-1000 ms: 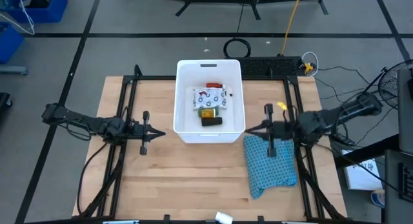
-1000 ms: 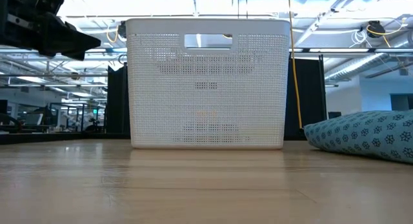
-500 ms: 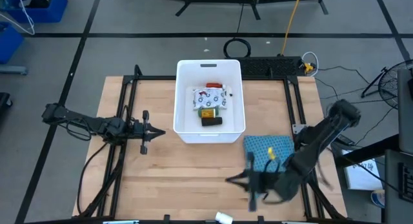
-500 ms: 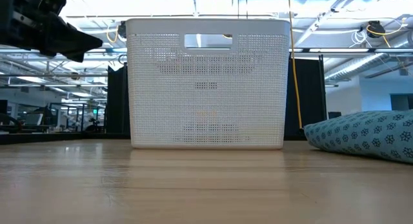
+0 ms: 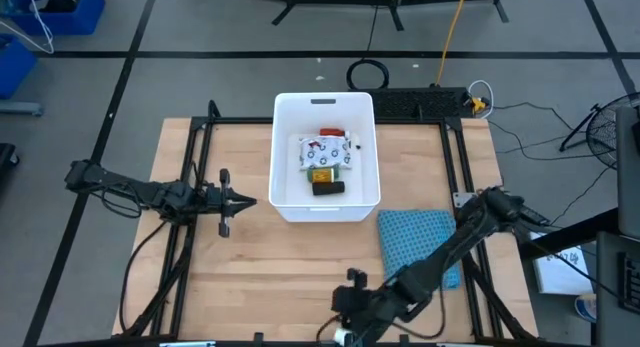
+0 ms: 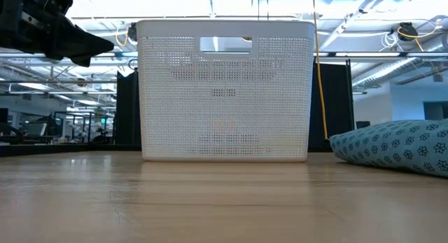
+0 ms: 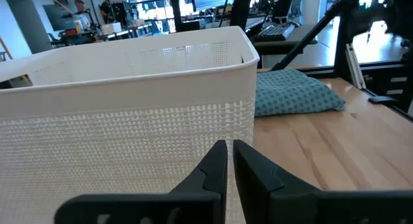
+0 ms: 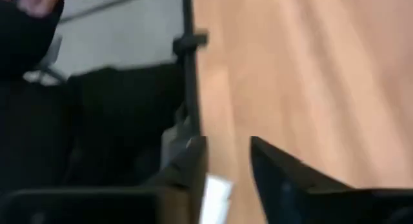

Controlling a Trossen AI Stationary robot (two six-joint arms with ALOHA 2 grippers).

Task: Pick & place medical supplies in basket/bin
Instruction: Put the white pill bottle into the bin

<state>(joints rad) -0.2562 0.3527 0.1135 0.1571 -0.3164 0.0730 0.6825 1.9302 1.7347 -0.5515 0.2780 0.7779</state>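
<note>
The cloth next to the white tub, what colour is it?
The cloth is teal blue with small flower-like dots, clearest in the low view.

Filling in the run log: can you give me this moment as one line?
right gripper: open, over small white bottle at near table edge | left gripper: shut, waiting beside bin | bin: several supplies inside

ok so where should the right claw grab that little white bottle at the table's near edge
Probably across its short width, coming from above. The small white bottle lies on its side at the near table edge, and in the right wrist view it shows as a pale oblong between the open fingers of the right claw. Its ends are too blurred to judge.
</note>
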